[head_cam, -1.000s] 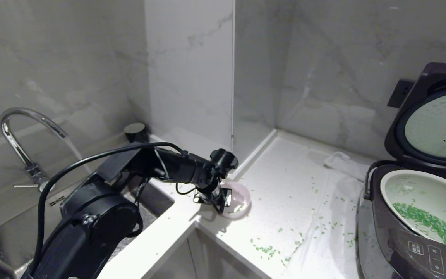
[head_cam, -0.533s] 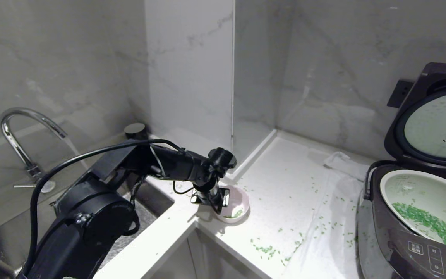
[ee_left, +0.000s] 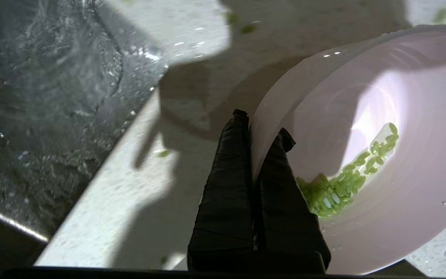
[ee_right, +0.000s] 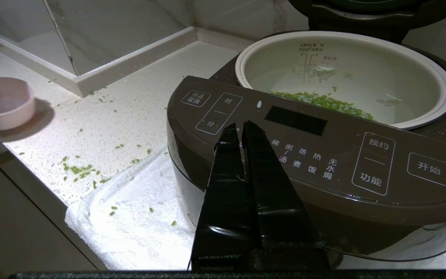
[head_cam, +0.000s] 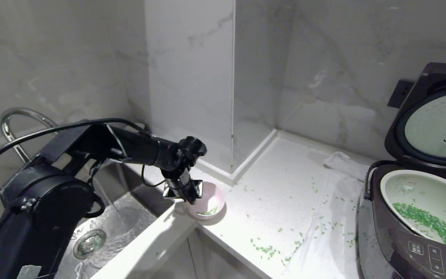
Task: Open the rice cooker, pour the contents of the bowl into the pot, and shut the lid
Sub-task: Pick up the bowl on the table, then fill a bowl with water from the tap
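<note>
Kitchen corner, white speckled counter (head_cam: 269,201) beside a steel sink (head_cam: 122,224) with water running from the tap (head_cam: 14,124). At the counter's edge next to the sink, small pink bowl (head_cam: 207,201), tilted, pinched at its rim by the left gripper (head_cam: 190,193), one finger (ee_left: 227,182) outside the wall, the other inside. In the bowl, a small cluster of green grains (ee_left: 347,182) low against the inner wall. At far right, rice cooker (head_cam: 409,240) with its lid (head_cam: 432,124) standing open. Inside, pale pot (head_cam: 401,186) holding a band of green grains across its floor. More grains scattered over the counter and a white cloth (ee_right: 138,224) beside the cooker. Right gripper (ee_right: 240,130) hanging before the cooker's button panel, fingers pressed together, empty.
</note>
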{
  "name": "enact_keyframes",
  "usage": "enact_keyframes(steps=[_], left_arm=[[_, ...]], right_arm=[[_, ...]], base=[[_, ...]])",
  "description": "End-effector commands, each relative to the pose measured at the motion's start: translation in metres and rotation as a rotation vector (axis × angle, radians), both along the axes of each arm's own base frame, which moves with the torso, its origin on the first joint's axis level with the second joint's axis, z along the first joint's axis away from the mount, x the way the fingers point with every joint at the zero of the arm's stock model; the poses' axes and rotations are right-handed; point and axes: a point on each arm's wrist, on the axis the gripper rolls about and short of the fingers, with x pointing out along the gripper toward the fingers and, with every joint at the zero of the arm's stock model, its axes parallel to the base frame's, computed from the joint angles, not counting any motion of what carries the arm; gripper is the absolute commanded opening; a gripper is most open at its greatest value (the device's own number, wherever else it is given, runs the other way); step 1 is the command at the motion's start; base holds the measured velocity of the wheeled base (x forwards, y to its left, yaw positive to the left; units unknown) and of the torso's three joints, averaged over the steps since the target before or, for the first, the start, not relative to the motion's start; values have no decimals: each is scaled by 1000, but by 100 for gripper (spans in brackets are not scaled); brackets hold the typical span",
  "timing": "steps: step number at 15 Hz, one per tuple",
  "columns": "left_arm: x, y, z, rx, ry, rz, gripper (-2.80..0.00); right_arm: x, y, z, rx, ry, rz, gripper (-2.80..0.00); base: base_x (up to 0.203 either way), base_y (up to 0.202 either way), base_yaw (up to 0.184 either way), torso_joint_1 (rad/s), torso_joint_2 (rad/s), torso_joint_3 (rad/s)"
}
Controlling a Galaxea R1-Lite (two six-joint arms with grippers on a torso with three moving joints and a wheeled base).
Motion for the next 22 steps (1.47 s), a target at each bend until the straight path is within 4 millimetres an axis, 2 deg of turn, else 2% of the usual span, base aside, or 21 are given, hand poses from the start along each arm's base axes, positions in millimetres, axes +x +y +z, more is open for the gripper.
enact_keyframes(steps=[1,3,7,11,17,20,22], left_arm=[[-5,29,12,-7,12,55,-280],[-6,52,12,-10,38,101,-280],[-8,109,23,-41,48,227,-280],[-4,171,29,-73,-32,390,-280],[-8,274,16,-103,-58,631,-280],[3,311,2,-97,-109,706,-280],[11,327,-4,-94,-134,742,-280]], right_arm=[[0,0,0,-1,2,-2,-280],[0,0,0,-1,2,-1,-280],[0,0,0,-1,2,-1,-280],[0,0,0,-1,2,1,-280],[0,0,0,-1,2,-1,-280],[0,0,0,-1,2,-1,-280],[0,0,0,-1,2,-1,-280]], base=[[0,0,0,0,0,0],[0,0,0,0,0,0],[0,0,0,0,0,0],[0,0,0,0,0,0],[0,0,0,0,0,0],[0,0,0,0,0,0],[0,0,0,0,0,0]])
